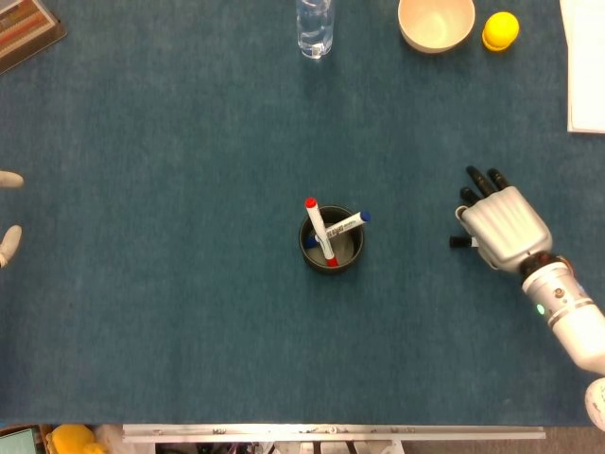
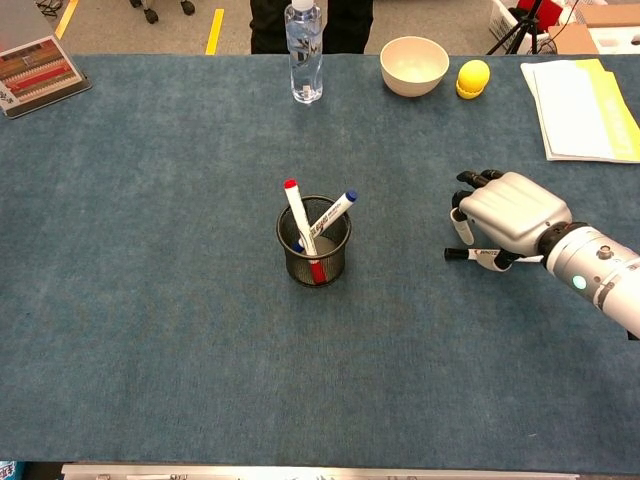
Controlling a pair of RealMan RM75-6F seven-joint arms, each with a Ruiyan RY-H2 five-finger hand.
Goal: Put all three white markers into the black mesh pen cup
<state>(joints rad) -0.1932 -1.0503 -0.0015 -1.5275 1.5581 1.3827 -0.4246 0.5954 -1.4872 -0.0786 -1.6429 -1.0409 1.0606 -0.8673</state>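
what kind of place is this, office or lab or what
Probably a robotics lab or test room: a blue felt-covered table laid out with props such as a black mesh pen cup, a water bottle and a bowl.

Two markers (image 2: pixel 318 222) lean in the mesh cup (image 2: pixel 314 255); third marker (image 2: pixel 475 256) lies flat.

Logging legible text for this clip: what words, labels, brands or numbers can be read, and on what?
None can be read.
Blue-capped white marker in the black mesh pen cup: dark print on the barrel, too small.
Clear plastic water bottle: label blurred.
Striped red-and-tan card at the far left corner: lines of print, illegible.
White and yellow papers at the far right: no text visible.
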